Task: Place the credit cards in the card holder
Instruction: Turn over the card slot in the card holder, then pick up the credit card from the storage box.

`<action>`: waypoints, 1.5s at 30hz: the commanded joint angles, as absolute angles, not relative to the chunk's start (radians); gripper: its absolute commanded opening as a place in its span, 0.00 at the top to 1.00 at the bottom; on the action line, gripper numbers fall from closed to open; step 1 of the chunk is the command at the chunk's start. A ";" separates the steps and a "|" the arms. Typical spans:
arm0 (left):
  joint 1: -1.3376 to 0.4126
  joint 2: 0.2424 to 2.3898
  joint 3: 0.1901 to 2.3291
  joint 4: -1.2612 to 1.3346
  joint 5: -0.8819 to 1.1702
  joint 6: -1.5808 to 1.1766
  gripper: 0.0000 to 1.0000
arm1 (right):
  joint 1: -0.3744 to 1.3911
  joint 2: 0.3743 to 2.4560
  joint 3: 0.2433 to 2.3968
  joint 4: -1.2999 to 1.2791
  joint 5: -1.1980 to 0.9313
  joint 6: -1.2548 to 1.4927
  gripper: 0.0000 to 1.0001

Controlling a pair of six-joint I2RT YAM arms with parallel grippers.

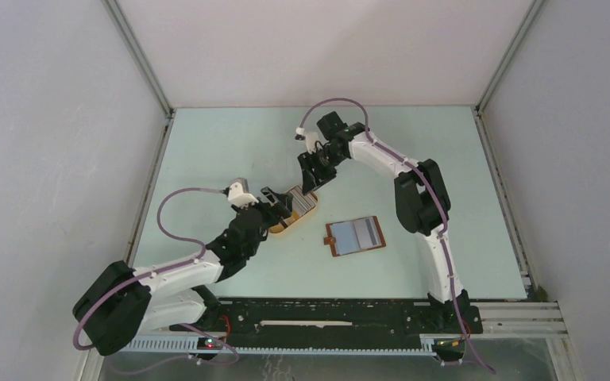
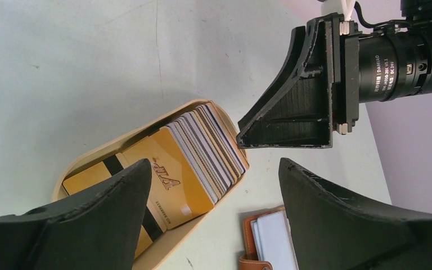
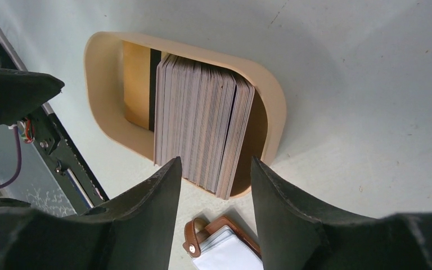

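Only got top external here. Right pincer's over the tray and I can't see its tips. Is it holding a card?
Observer: No. The right wrist view shows the right pincer open and empty, aimed at the credit cards in the tan tray.
Operator: Left one?
Observer: The left pincer is open too, with nothing between its fingers.
Operator: Cards flat or on edge?
Observer: Most stand on edge, packed in a leaning row. A gold VIP card fronts the row on the left pincer's side.
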State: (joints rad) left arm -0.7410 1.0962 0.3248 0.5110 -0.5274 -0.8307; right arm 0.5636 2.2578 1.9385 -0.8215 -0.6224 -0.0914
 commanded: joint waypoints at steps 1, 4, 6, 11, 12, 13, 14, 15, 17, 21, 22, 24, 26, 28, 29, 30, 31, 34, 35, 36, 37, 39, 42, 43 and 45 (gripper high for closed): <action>-0.737 1.105 0.331 0.539 -0.531 -0.824 0.12 | 0.570 2.276 1.987 -0.837 -0.609 -0.098 0.42; -0.738 1.108 0.331 0.539 -0.530 -0.824 0.12 | 0.574 2.284 1.989 -0.838 -0.612 -0.098 0.42; -0.738 1.108 0.331 0.539 -0.529 -0.823 0.12 | 0.579 2.291 1.991 -0.841 -0.609 -0.098 0.42; -0.737 1.107 0.330 0.540 -0.529 -0.824 0.12 | 0.584 2.300 1.992 -0.844 -0.600 -0.100 0.41; -0.738 1.107 0.332 0.540 -0.528 -0.822 0.12 | 0.584 2.301 1.992 -0.845 -0.602 -0.100 0.41; -0.738 1.108 0.331 0.541 -0.528 -0.822 0.12 | 0.586 2.304 1.993 -0.845 -0.601 -0.100 0.41; -0.738 1.107 0.332 0.540 -0.528 -0.822 0.12 | 0.587 2.305 1.992 -0.845 -0.600 -0.100 0.40; -0.738 1.108 0.330 0.541 -0.528 -0.822 0.12 | 0.588 2.307 1.992 -0.846 -0.601 -0.100 0.40; -0.738 1.108 0.330 0.541 -0.528 -0.822 0.12 | 0.591 2.310 1.991 -0.847 -0.608 -0.098 0.40; -0.737 1.106 0.330 0.540 -0.528 -0.822 0.12 | 0.600 2.314 1.988 -0.848 -0.630 -0.083 0.39; -0.738 1.105 0.328 0.540 -0.528 -0.822 0.12 | 0.602 2.316 1.989 -0.848 -0.632 -0.080 0.39; -0.737 1.104 0.326 0.543 -0.528 -0.822 0.12 | 0.605 2.319 1.984 -0.845 -0.638 -0.067 0.38; -0.738 1.103 0.326 0.545 -0.528 -0.822 0.12 | 0.606 2.325 1.981 -0.835 -0.635 -0.042 0.37; -0.738 1.104 0.325 0.545 -0.528 -0.822 0.12 | 0.606 2.335 1.981 -0.834 -0.647 -0.026 0.37; -0.738 1.104 0.325 0.546 -0.528 -0.822 0.12 | 0.605 2.338 1.981 -0.833 -0.658 -0.022 0.37; -0.738 1.104 0.325 0.547 -0.528 -0.822 0.12 | 0.605 2.340 1.980 -0.832 -0.670 -0.019 0.37; -0.737 1.104 0.324 0.547 -0.528 -0.822 0.12 | 0.605 2.342 1.981 -0.833 -0.678 -0.016 0.37; -0.737 1.104 0.324 0.548 -0.528 -0.822 0.12 | 0.602 2.340 1.981 -0.833 -0.706 -0.007 0.37; -0.738 1.105 0.324 0.548 -0.528 -0.822 0.12 | 0.599 2.336 1.981 -0.832 -0.717 -0.005 0.38; -0.737 1.105 0.324 0.549 -0.528 -0.822 0.12 | 0.596 2.333 1.981 -0.833 -0.729 -0.005 0.38; -0.737 1.104 0.324 0.548 -0.528 -0.822 0.12 | 0.593 2.330 1.982 -0.832 -0.741 -0.005 0.39; -0.737 1.105 0.324 0.549 -0.530 -0.822 0.12 | 0.587 2.324 1.980 -0.833 -0.765 -0.005 0.40; -0.737 1.104 0.323 0.548 -0.531 -0.822 0.12 | 0.575 2.317 1.982 -0.832 -0.799 0.015 0.41; -0.738 1.104 0.323 0.550 -0.531 -0.822 0.12 | 0.572 2.317 1.981 -0.832 -0.807 0.015 0.42; -0.737 1.104 0.322 0.552 -0.531 -0.822 0.12 | 0.567 2.315 1.980 -0.834 -0.814 0.018 0.42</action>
